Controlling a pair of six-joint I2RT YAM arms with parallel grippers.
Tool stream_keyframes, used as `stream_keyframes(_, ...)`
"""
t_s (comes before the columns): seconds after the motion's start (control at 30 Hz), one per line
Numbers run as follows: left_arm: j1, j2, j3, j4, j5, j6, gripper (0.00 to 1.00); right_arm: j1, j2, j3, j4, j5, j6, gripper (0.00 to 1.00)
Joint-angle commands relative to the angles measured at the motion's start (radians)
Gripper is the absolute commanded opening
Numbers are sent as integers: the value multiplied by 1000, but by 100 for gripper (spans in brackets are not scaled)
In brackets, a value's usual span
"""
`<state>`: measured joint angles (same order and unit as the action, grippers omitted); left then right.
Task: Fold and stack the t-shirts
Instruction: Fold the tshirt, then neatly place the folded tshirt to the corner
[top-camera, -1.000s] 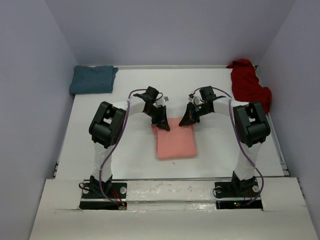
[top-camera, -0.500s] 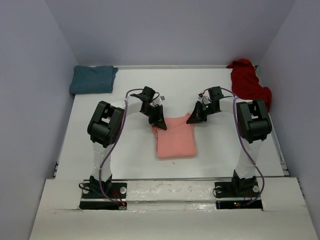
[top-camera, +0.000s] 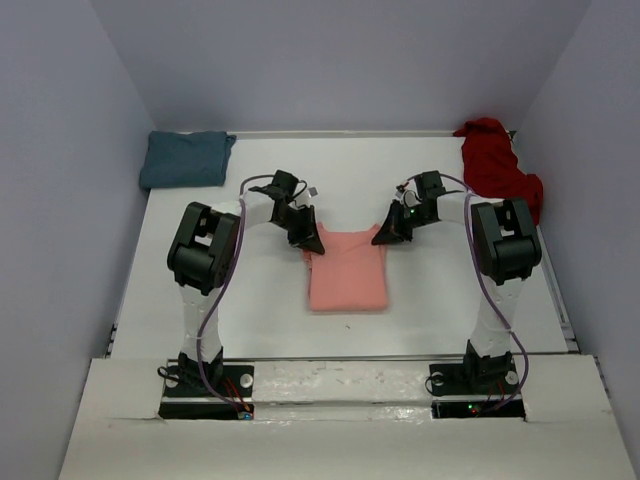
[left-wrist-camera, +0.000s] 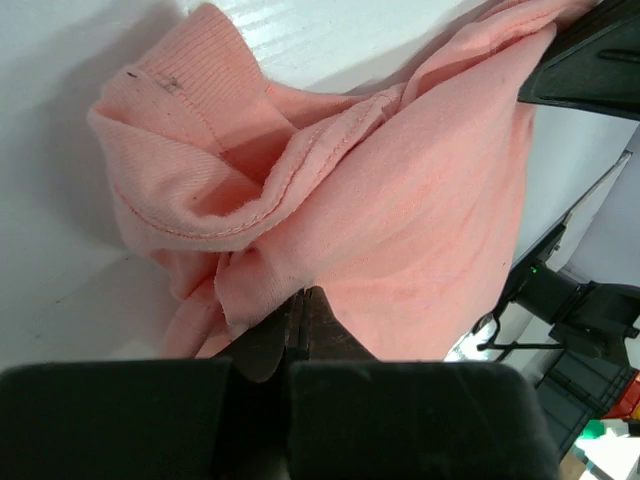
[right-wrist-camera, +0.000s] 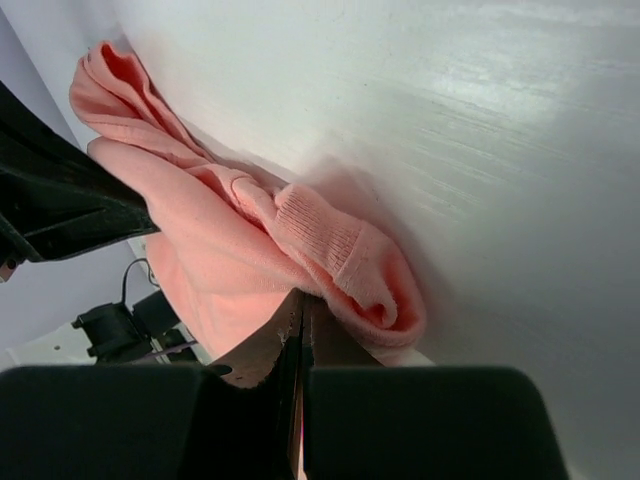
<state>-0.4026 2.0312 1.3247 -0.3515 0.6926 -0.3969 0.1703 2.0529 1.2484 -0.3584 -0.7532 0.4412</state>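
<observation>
The salmon-pink t-shirt (top-camera: 348, 275) lies folded on the white table (top-camera: 250, 310) between my arms, its far edge spread wide. My left gripper (top-camera: 308, 240) is shut on the far left corner and my right gripper (top-camera: 385, 238) is shut on the far right corner. In the left wrist view the closed tips (left-wrist-camera: 303, 297) pinch bunched pink cloth (left-wrist-camera: 420, 200). In the right wrist view the closed tips (right-wrist-camera: 303, 300) pinch a ribbed pink fold (right-wrist-camera: 340, 250). The teal t-shirt (top-camera: 185, 158) lies folded at the back left. The dark red t-shirt (top-camera: 497, 170) lies crumpled at the back right.
Lilac walls close in the table on the left, the back and the right. The dark red t-shirt leans against the right wall. A white ledge (top-camera: 340, 380) carries both arm bases at the near edge.
Both grippers have moved apart and slightly toward the back, drawing the far edge of the salmon-pink t-shirt wider. The shirt's body has shifted a little to the left.
</observation>
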Motion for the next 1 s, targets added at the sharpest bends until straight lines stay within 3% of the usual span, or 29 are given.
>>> stream_keyframes(0.0, 10, -43, 36, -33, -62, 35, 0, -17, -23, 42, 26, 130, -12, 0)
stream_keyframes(0.3, 13, -69, 178, -70, -87, 38, 0, -17, -46, 169, 22, 74, 21, 0)
stream_keyframes(0.37, 13, -78, 234, -83, -96, 36, 0, -17, -56, 206, 22, 2, 50, 10)
stream_keyframes(0.47, 15, -103, 298, -119, -110, 32, 0, -17, -71, 275, 18, -63, 94, 35)
stream_keyframes(0.5, 16, -111, 307, -135, -120, 30, 1, -17, -76, 302, 9, -80, 99, 39)
stream_keyframes(0.57, 18, -146, 311, -144, -137, 29, 13, -17, -95, 322, -25, -89, 102, 49)
stream_keyframes(0.6, 19, -163, 300, -145, -157, 30, 34, -17, -103, 335, -37, -101, 100, 54)
stream_keyframes(0.63, 21, -198, 265, -142, -168, 27, 42, -17, -117, 338, -51, -106, 91, 69)
stream_keyframes(0.73, 36, -245, 180, -138, -197, 27, 70, -17, -145, 320, -120, -101, 65, 71)
stream_keyframes(0.97, 84, -302, -82, -162, -169, 41, 86, -17, -215, 266, -356, 90, -84, 72)
